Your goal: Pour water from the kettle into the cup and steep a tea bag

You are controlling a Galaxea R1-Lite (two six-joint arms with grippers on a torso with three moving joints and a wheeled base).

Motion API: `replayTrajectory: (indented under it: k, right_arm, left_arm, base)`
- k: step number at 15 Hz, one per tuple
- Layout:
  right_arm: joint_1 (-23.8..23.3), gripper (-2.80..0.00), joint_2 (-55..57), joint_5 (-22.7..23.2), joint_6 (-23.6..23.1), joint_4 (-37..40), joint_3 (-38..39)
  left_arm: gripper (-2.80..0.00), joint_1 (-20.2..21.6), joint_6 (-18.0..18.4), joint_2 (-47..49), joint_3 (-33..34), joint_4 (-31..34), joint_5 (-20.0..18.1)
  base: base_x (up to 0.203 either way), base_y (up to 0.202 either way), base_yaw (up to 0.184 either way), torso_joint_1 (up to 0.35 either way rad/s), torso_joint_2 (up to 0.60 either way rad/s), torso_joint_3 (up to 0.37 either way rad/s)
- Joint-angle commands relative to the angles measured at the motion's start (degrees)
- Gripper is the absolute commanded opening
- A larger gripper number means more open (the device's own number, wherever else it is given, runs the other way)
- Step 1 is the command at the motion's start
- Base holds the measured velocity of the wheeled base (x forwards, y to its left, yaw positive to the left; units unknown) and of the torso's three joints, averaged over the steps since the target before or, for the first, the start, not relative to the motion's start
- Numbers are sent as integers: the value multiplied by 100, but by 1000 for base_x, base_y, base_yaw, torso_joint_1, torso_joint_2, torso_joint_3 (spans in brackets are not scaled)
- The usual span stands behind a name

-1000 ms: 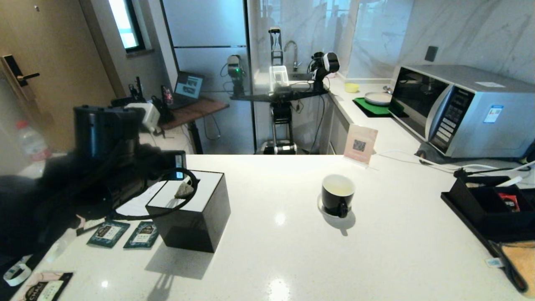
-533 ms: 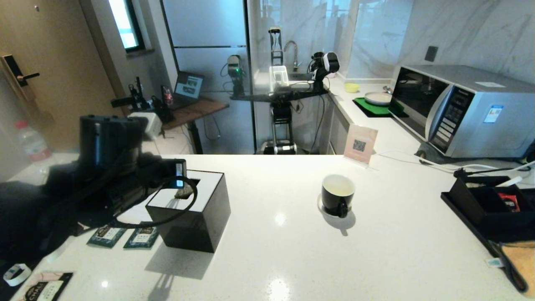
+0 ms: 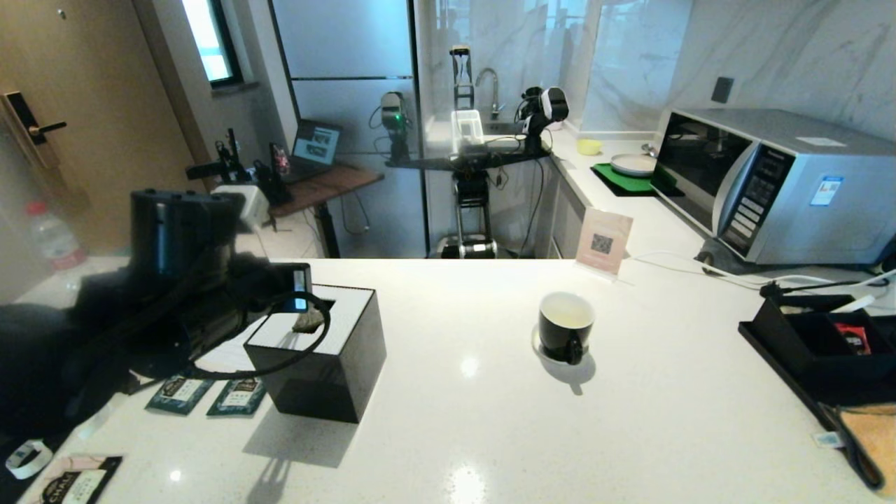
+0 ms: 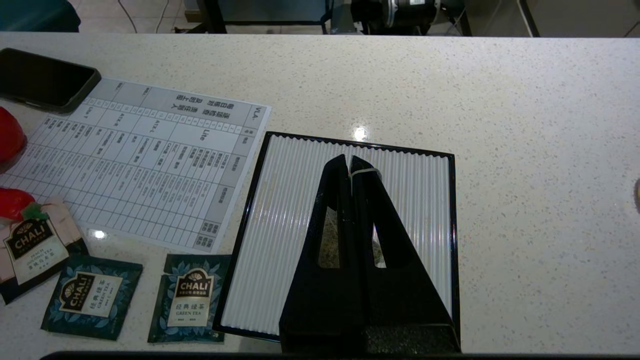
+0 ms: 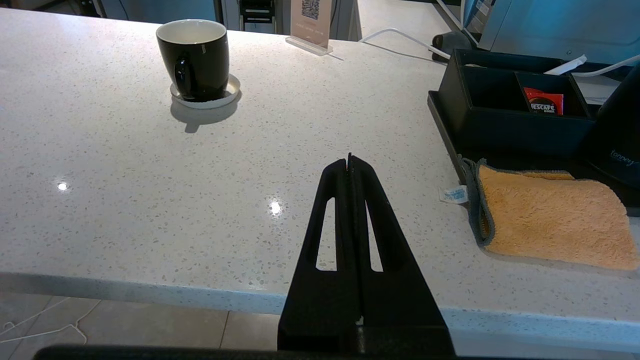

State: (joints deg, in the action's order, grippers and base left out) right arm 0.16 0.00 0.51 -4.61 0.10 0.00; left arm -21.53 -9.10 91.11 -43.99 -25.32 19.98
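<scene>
My left gripper (image 4: 349,159) is shut on the thin white string (image 4: 365,172) of the tea bag (image 3: 308,320). The grey-brown bag hangs just above the white top of the black tissue box (image 3: 318,353) and shows through the finger slots (image 4: 330,240). The black cup (image 3: 565,325) stands upright on its white saucer (image 5: 205,100) mid-counter, well to the right of the box. Whether there is water in the cup I cannot tell. Part of the black kettle (image 5: 620,130) shows at the counter's right end. My right gripper (image 5: 349,157) is shut and empty over the near counter edge.
Teal tea sachets (image 4: 192,297) and a printed sheet (image 4: 145,155) lie left of the box, with a phone (image 4: 45,80) beyond. A black organiser tray (image 5: 505,100), an orange cloth (image 5: 550,220) and a microwave (image 3: 770,182) are on the right. A QR sign (image 3: 603,241) stands behind the cup.
The left arm has shifted a little to the right. The tea bag hangs at about the same spot over the box top. Cup and right gripper have not moved.
</scene>
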Motion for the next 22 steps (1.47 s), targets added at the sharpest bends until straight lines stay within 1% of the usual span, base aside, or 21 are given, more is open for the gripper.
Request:
replayTrajectory:
  k: [1, 8, 9, 18, 20, 22]
  right_arm:
    - [2, -280, 0, 2, -5, -1, 0]
    - [2, -280, 0, 2, -5, -1, 0]
    - [2, -280, 0, 2, -5, -1, 0]
    - [2, -280, 7, 2, -5, -1, 0]
    - [2, -280, 0, 2, -5, -1, 0]
    - [2, -280, 0, 2, -5, -1, 0]
  left_arm:
    - [-280, 0, -4, -24, -13, -17, 15]
    - [-280, 0, -4, -24, -13, -14, 15]
    - [0, 0, -4, -24, -13, -8, 15]
    - [0, 18, -29, -76, -22, -64, 15]
    - [0, 33, -18, -40, 35, -522, 21]
    - [0, 26, -4, -24, 101, -685, 23]
  base:
    - [0, 0, 0, 0, 0, 0]
    - [0, 0, 0, 0, 0, 0]
    - [0, 0, 0, 0, 0, 0]
    - [0, 0, 0, 0, 0, 0]
    - [0, 0, 0, 0, 0, 0]
    - [0, 0, 0, 0, 0, 0]
